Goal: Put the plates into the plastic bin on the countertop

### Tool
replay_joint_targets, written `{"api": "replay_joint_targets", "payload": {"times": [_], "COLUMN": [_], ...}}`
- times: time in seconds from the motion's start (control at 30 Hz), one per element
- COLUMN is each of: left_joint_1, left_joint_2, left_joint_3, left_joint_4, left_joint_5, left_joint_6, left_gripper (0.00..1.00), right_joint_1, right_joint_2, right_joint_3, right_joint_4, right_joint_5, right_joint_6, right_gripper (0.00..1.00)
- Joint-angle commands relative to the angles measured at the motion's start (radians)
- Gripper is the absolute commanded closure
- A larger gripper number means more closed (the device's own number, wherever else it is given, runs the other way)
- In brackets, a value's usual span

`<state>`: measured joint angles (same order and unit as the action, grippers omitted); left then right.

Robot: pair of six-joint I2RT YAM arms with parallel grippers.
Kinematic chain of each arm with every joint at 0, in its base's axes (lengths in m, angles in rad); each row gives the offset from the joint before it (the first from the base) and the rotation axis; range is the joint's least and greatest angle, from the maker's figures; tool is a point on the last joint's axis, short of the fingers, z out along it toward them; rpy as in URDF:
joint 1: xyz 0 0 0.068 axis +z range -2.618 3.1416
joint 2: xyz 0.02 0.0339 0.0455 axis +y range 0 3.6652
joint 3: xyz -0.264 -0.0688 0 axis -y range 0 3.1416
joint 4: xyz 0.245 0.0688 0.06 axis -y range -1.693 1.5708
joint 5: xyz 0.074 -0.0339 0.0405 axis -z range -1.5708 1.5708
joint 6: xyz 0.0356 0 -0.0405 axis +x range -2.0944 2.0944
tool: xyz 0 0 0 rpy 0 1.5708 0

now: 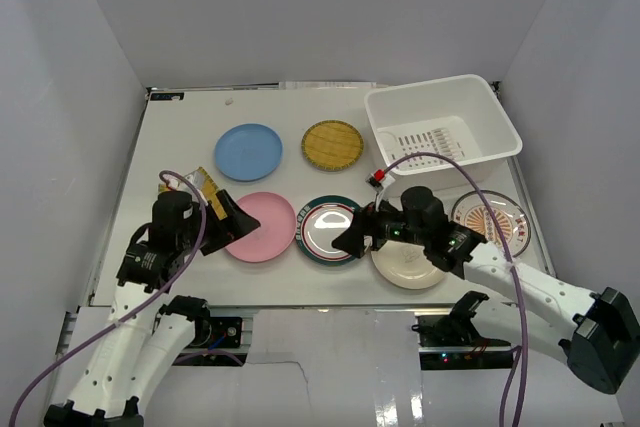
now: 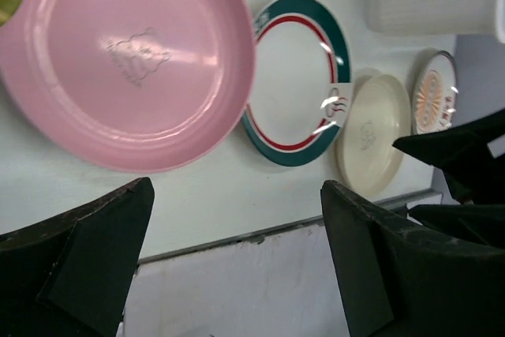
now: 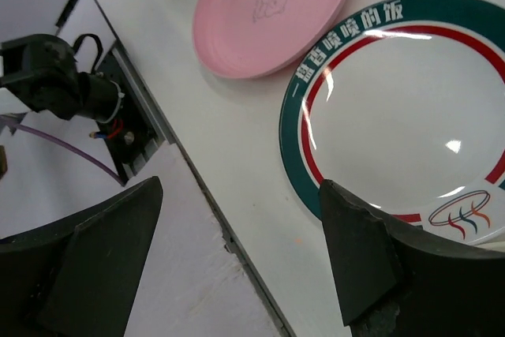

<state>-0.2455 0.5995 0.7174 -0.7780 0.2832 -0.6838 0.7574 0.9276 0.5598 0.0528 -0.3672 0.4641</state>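
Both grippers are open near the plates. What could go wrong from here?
1. The left gripper and right gripper hover close together by the pink plate and green-rimmed plate, which nearly touch; the arms could clash, or one plate could shove the other.
2. Both lie flat on the countertop, so a gripper may slip off a rim.

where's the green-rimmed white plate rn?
Top view: the round green-rimmed white plate sits near-centre on the flat white countertop, between the round pink plate and the round cream plate.
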Motion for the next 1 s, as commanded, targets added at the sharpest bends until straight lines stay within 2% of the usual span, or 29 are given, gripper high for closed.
{"api": "replay_joint_targets", "payload": {"times": [0.0,0.13,0.3,0.43,0.47,0.53,0.67,0.7,0.87,0.97], "left_joint_1": [0.000,0.000,0.000,0.000,0.000,0.000,-0.001,-0.003,-0.005,-0.005], "left_joint_2": [0.002,0.013,0.006,0.040,0.078,0.117,0.183,0.195,0.229,0.227], "left_joint_3": [0.027,-0.062,-0.185,-0.234,-0.248,-0.301,-0.375,-0.384,-0.398,-0.398], "left_joint_4": [-0.191,-0.204,-0.107,-0.006,0.035,0.081,0.213,0.230,0.267,0.269], "left_joint_5": [-0.162,-0.232,-0.331,-0.421,-0.432,-0.440,-0.467,-0.475,-0.535,-0.562], "left_joint_6": [-0.077,-0.230,-0.387,-0.428,-0.439,-0.450,-0.453,-0.448,-0.405,-0.390], "left_gripper": [0.02,0.02,0.02,0.12,0.20,0.21,0.30,0.37,0.55,0.77], "right_joint_1": [0.098,0.137,0.149,0.148,0.149,0.148,0.146,0.146,0.132,0.125], "right_joint_2": [0.063,0.210,0.293,0.414,0.440,0.546,0.766,0.854,1.105,1.247], "right_joint_3": [0.009,0.051,0.127,0.251,0.314,0.386,0.616,0.723,1.034,1.213], "right_joint_4": [0.032,0.054,0.079,0.076,0.076,0.085,0.059,0.052,-0.021,-0.051], "right_joint_5": [0.198,0.251,0.325,0.413,0.454,0.497,0.592,0.623,0.686,0.734], "right_joint_6": [-0.057,-0.061,-0.081,-0.071,-0.062,-0.050,-0.039,-0.032,0.028,0.064], "right_gripper": [0.14,0.20,0.29,0.32,0.32,0.30,0.20,0.19,0.18,0.18]}}
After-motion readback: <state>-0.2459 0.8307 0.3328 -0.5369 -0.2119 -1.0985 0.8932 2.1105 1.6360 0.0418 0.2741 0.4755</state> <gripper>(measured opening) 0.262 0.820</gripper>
